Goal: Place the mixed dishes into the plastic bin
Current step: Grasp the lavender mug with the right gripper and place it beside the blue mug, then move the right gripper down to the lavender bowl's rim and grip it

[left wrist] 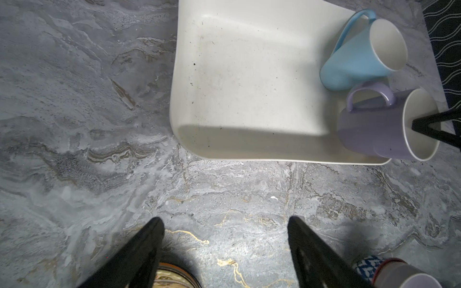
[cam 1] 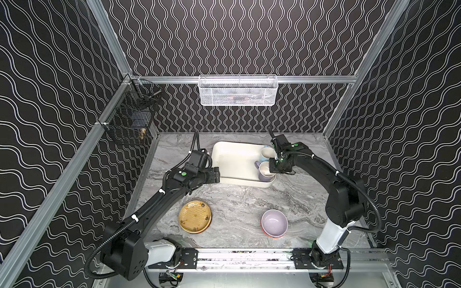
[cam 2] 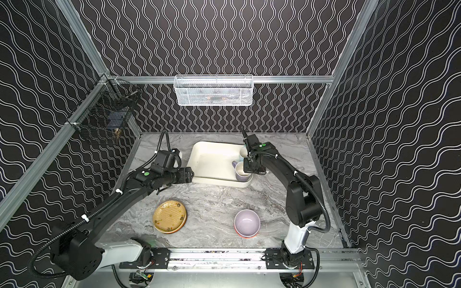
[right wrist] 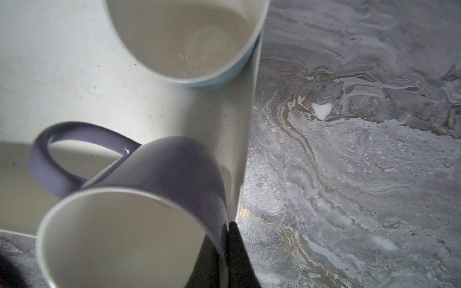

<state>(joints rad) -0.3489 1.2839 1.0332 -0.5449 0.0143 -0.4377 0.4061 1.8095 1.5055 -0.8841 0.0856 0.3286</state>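
Cream-white plastic bin (cam 1: 232, 159), shallow, rounded corners, sits mid-bench toward the far edge. Inside along its right wall: light-blue mug (cam 1: 265, 153), mouth up, and lavender mug (cam 1: 264, 174) in the near right corner, mouth up, handle pointing left. Tan-gold patterned plate (cam 1: 195, 215) lies on an orange plate (cam 2: 185, 219) near the front edge, left of middle. Lavender bowl (cam 1: 274, 222) is nested in an orange-rimmed bowl (cam 1: 270, 235), front right.

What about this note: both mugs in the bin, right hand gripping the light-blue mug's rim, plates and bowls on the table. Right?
Not quite. The right hand grips the rim of the lavender mug, not of the light-blue mug, as the left wrist view shows. The rest holds: both mugs in the bin, plates and bowls on the table.
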